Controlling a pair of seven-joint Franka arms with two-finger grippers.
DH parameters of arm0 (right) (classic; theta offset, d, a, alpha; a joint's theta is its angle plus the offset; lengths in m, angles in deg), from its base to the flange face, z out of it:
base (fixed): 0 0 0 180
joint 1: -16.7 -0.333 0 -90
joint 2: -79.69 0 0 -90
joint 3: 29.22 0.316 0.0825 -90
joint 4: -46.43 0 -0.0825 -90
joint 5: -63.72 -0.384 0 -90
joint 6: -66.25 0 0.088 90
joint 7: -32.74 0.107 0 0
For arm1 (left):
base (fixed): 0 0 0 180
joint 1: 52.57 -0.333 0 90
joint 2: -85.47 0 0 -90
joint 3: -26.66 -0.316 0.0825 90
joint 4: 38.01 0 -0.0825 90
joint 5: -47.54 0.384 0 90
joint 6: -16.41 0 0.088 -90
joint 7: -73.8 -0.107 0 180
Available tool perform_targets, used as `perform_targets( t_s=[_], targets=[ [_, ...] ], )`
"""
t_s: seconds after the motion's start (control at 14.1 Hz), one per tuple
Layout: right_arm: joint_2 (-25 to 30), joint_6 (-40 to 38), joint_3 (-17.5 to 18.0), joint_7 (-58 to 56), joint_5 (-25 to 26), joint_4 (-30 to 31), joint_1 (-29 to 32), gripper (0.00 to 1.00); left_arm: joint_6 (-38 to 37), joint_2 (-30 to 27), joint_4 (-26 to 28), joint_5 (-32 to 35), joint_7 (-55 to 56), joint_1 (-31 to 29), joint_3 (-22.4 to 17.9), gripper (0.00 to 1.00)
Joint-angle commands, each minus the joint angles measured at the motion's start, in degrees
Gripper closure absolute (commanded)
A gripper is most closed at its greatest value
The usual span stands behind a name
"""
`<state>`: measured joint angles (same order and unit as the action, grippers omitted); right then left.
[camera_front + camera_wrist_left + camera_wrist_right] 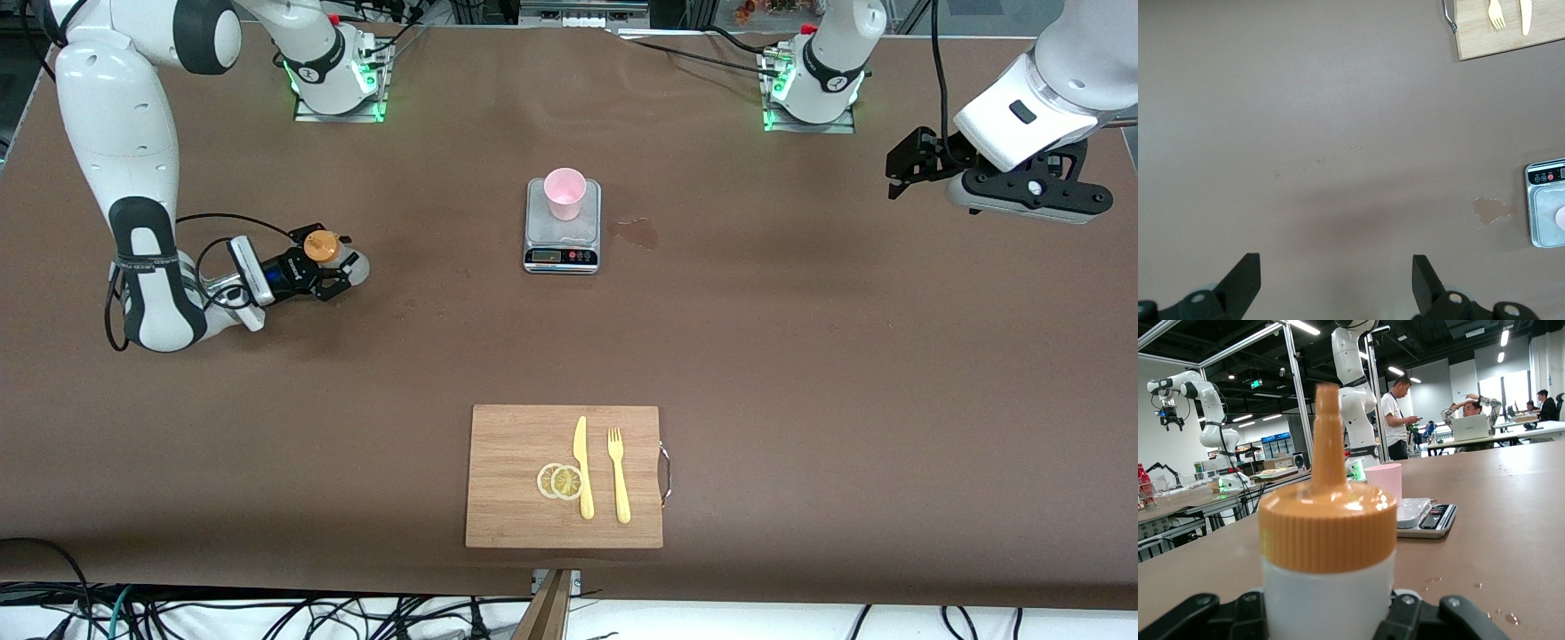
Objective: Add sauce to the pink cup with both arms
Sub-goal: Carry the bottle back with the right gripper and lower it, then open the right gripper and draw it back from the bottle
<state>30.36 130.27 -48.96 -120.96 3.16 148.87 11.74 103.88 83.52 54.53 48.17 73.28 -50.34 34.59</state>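
Right jaws [342, 271] around sauce [322, 246], left jaws [1336, 283] wide, idle

Sauce bottle [1328, 547] cut off below its cap in the right wrist view; scale [1546, 203] cropped at the left wrist view's edge.

1. The setting is a robotics laboratory within an open-plan office hall.
2. Evidence: aluminium framing [1295, 393], another robot arm [1195, 397] on a neighbouring bench, seated staff with a laptop [1469, 427], ceiling strip lights [1301, 327], and loose cables [293, 613] beneath the table.
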Motion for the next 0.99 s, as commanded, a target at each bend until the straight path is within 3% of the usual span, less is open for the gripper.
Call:
perform_targets(
  t_s=[0.0,0.07,0.14,0.28,0.43,0.64,0.92],
  targets=[
    [-1.1,-1.7,0.7,-1.7,-1.0,-1.4,1.3,0.36,-1.2,0.4,-1.5,-0.6,-0.4,0.1,0.0,0.00],
    [-1.1,-1.8,0.7,-1.6,-1.0,-1.6,1.8,0.13,-1.2,0.4,-1.5,-0.6,-0.4,0.1,0.0,0.00],
    [-1.1,-1.9,0.6,-1.4,-0.7,-2.5,2.0,0.00,-1.2,0.4,-1.4,-0.6,-0.4,0.1,0.0,0.00],
    [-0.8,-2.2,0.5,-0.9,0.0,-4.8,3.2,0.00,-1.2,0.4,-1.5,-0.6,-0.4,0.1,0.0,0.00],
    [-0.7,-2.6,0.1,-1.2,3.8,-7.2,3.6,0.00,-1.2,0.4,-1.5,-0.6,-0.4,0.1,0.0,0.00],
    [-0.4,-2.5,-1.3,-1.3,6.5,-7.4,4.5,0.00,-1.2,0.4,-1.5,-0.6,-0.4,0.0,0.0,0.00],
    [1.4,-2.5,-4.8,0.1,13.7,-12.1,4.8,0.00,-1.4,0.4,-1.5,-0.6,-0.4,0.0,0.0,0.00]
  ],
)
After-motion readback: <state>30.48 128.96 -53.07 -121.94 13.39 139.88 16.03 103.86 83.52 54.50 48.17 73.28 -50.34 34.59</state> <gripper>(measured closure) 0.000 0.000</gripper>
